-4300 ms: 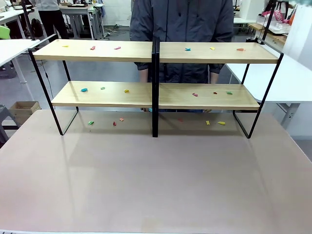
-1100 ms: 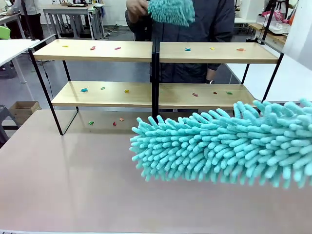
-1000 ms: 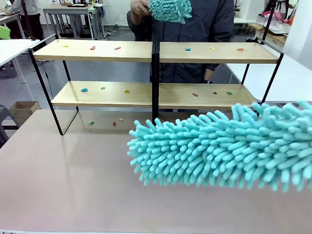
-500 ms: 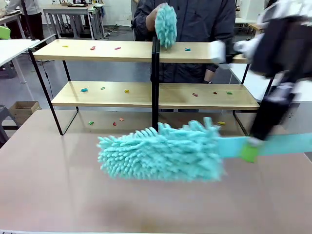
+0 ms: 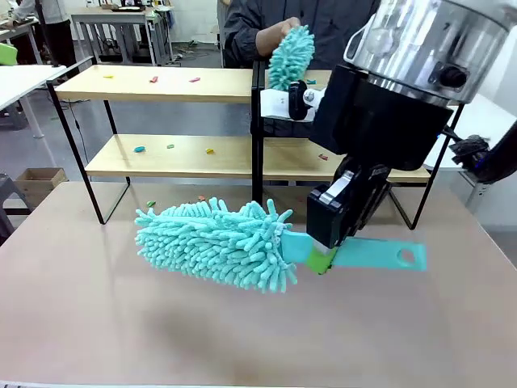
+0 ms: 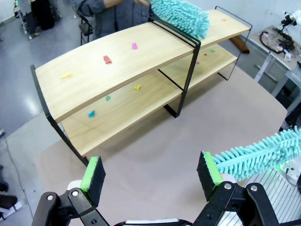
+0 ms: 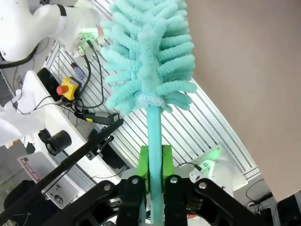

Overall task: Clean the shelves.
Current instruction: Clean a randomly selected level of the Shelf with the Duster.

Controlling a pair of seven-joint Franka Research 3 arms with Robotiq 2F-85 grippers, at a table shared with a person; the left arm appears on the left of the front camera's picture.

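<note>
The shelves (image 5: 161, 85) stood across the far half of the tabletop (image 5: 242, 347). Both tiers carried coloured scraps (image 5: 153, 79) lying just where they had a few sec before, i.e. nothing swept off yet. More scraps sat on the tabletop under the lower boards. What changed was the tools. My duster (image 5: 214, 244) had loomed over the near right of the front view earlier. It had since swung out over the middle of the tabletop w/ its head pointing to my left. It hung in front of the lower tier, apart from the wood, and seemed clear of the tabletop too. My right gripper (image 5: 321, 259) was clamped tight on the flat handle just behind the fluffy head, w/ the handle's far end sticking out free. The person's hand (image 5: 279, 31) had brought a second duster (image 5: 291, 55) down from chest height to the top board, beside the black centre post (image 5: 257, 145). My left gripper (image 6: 150, 170) hung up on my left side, fingers spread wide & empty, well apart from the shelves. So prob. the carry-in was done & the wiping not begun. Next step looked like getting the head onto a board.
</note>
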